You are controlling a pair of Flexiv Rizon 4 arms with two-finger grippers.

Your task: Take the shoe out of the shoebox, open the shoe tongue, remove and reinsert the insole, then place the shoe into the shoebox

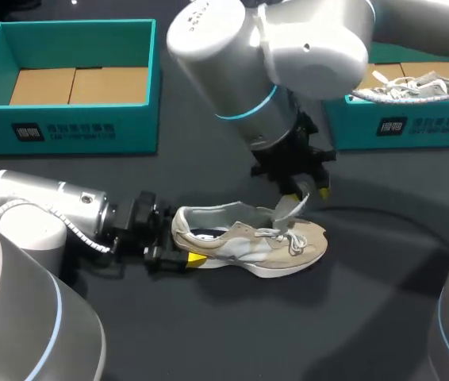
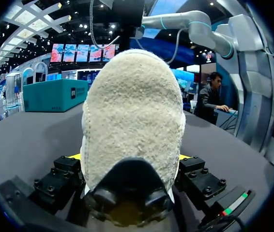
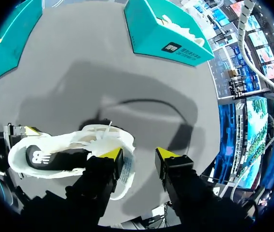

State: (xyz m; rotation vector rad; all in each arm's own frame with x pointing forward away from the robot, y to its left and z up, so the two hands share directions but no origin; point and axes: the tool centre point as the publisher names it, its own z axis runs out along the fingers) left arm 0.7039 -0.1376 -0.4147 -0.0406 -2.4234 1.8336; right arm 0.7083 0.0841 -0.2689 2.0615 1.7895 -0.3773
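Observation:
A beige and white sneaker (image 1: pixel 248 242) lies on its sole on the dark table, toe to the right. My left gripper (image 1: pixel 183 246) is shut on its heel from the left. In the left wrist view the fuzzy heel (image 2: pixel 134 121) fills the space between the fingers (image 2: pixel 197 176), which press on it from both sides. The tongue (image 1: pixel 289 208) stands up out of the shoe. My right gripper (image 1: pixel 308 190) hangs just above it. In the right wrist view that gripper (image 3: pixel 140 154) is open, the pale tongue (image 3: pixel 127 169) lying against one finger with the gap otherwise bare.
An open teal shoebox (image 1: pixel 74 131) with a cardboard floor stands at the back left. A second teal box (image 1: pixel 415 127) at the back right holds another pale shoe (image 1: pixel 415 86). The shadow of my arm's hose runs over the table right of the sneaker.

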